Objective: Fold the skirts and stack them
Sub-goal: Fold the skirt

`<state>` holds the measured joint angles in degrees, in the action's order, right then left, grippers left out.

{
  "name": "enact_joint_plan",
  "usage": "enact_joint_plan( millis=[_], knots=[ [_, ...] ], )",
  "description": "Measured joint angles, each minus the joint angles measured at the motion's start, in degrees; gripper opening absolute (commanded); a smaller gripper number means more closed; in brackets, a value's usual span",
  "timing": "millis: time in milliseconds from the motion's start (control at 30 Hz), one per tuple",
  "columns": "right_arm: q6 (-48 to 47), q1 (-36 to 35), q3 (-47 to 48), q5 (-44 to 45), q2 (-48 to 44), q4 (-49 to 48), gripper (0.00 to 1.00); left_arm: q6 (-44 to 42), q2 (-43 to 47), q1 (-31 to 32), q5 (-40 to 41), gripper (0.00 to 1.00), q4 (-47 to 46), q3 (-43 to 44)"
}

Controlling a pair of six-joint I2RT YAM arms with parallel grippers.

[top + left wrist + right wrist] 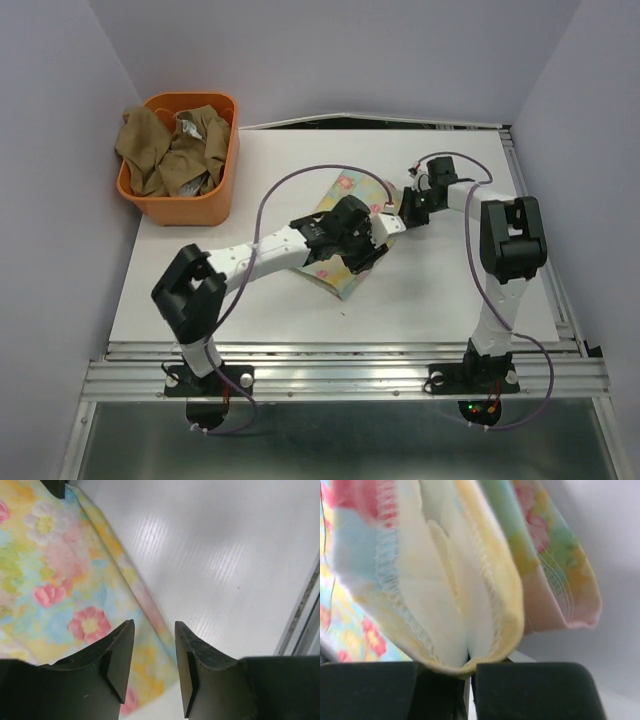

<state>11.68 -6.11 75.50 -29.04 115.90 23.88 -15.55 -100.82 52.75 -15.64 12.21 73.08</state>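
1. The right gripper (468, 682) is clamped on the floral skirt (470, 580). In the right wrist view its two black fingers (535, 690) stand almost together. A folded edge of the cloth is caught in the narrow slit between them. Above the pinch several layers fan out, their stitched hems and pale inner side showing.
2. The left gripper (154, 630) has its fingers parted, with a clear gap and nothing between them. It hangs over the floral skirt's long edge, and the gap looks down on the hem where it meets the bare white table (225, 555). Whether the fingertips touch the cloth cannot be told.
3. From above, both arms meet at the floral skirt. The left arm reaches across on top of it and hides its middle. The right arm bends in to its right-hand edge, so the two grippers sit close together there.
4. The floral skirt lies folded on the table, turned cornerwise. Its yellow, pink and blue print shows beyond the left arm on the far side and again on the near side.
5. The orange basket (190, 208) stands well apart from the floral skirt, off to its far left by the wall.
6. The tan skirt (160, 150) lies crumpled inside that basket, one fold hanging over the rim on the side away from the floral skirt. A paler scrap of cloth shows among its folds, too small to tell its pattern.
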Motion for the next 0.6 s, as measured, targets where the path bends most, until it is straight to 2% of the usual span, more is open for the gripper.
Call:
enact_joint_plan(
  millis=[167, 200, 233, 300, 333, 367, 400, 500, 600],
  knots=[
    [-11.58, -0.02, 12.26, 7.26, 6.23, 0.61, 0.01, -4.26, 13.25, -2.51, -0.90, 0.54, 1.11, -3.26],
    [-13.73, -0.20, 13.62, 8.41, 6.95, 0.52, 0.05, -5.27, 15.10, -3.34, -0.92, 0.54, 1.36, -4.26],
    [-15.13, -0.50, 14.43, 9.14, 7.32, 0.46, 0.10, -6.25, 16.41, -4.35, -1.01, 0.54, 1.53, -5.35],
    [-18.64, -1.16, 15.23, 11.69, 7.56, 0.04, 0.28, -8.44, 17.66, -5.73, -0.79, 0.53, 1.40, -7.63],
    [-20.24, -1.92, 15.58, 13.51, 7.56, 0.02, 0.57, -10.05, 17.84, -6.45, -0.15, 0.54, 1.53, -9.49],
    [-21.16, -2.56, 15.87, 14.71, 7.56, -0.02, 0.69, -11.19, 17.84, -6.75, 0.50, 0.54, 1.11, -11.21],
    [-21.88, -3.23, 16.24, 15.82, 7.54, -0.11, 0.75, -13.09, 17.77, -6.78, 1.46, 0.55, 1.07, -13.44],
    [-23.52, -5.57, 16.90, 20.48, 7.54, -0.11, 0.83, -17.35, 17.66, -6.60, 3.52, 0.59, 0.85, -18.86],
    [-24.33, -6.40, 17.00, 24.44, 7.13, 0.61, 0.83, -21.90, 17.66, -6.56, 5.77, 0.61, -0.70, -22.73]
  ],
)
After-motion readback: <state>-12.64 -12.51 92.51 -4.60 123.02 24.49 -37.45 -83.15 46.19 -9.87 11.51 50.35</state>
